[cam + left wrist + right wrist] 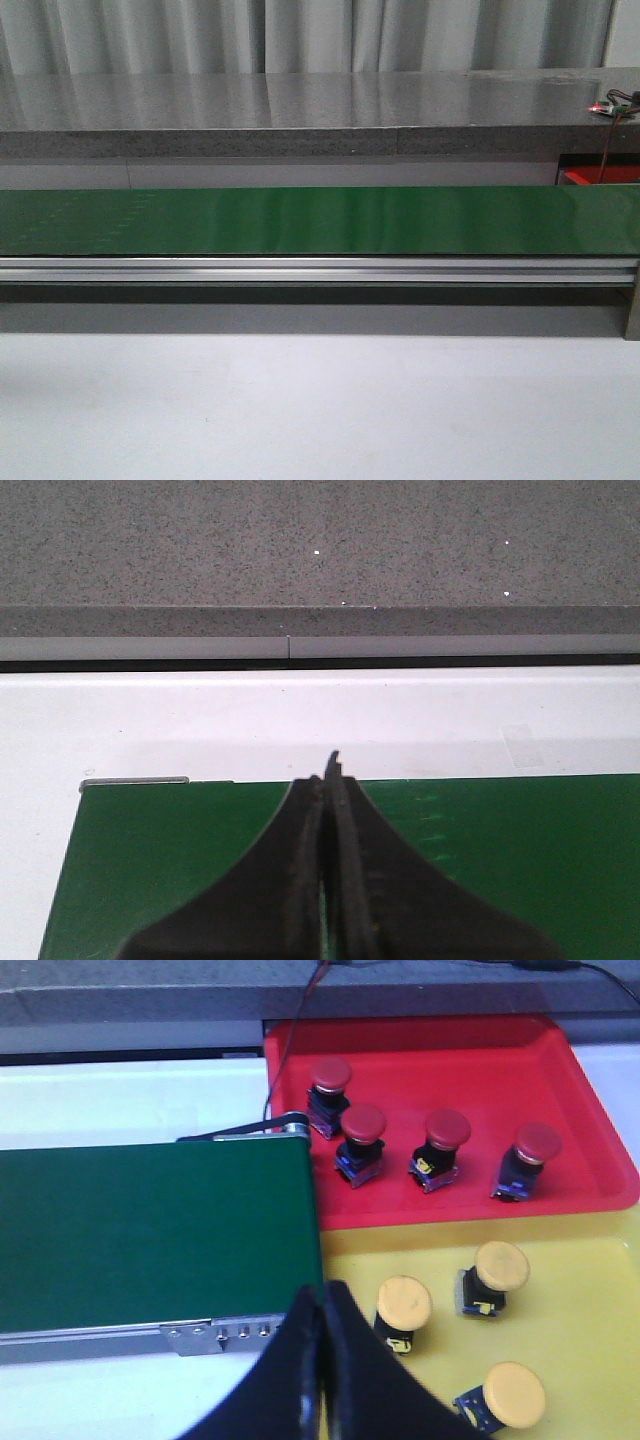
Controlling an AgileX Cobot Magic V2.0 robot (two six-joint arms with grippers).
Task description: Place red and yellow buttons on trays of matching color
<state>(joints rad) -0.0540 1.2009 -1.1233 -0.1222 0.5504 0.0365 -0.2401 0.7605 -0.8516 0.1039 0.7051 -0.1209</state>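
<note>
In the right wrist view a red tray [590, 1090] holds several red buttons [362, 1125], each with a black base. Beside it a yellow tray [590, 1300] holds three yellow buttons [404, 1303]. My right gripper [322, 1295] is shut and empty, its tips over the corner where the green belt [150, 1230] meets the yellow tray. My left gripper [330, 775] is shut and empty over the edge of the green belt [520, 850]. In the front view the belt [320, 220] is bare, only a sliver of the red tray [600, 177] shows, and neither gripper appears.
A grey stone counter [300, 110] runs behind the belt, with a small lit circuit board [612, 104] and a wire at its right end. The belt's aluminium rail [320, 270] faces the white table [320, 410].
</note>
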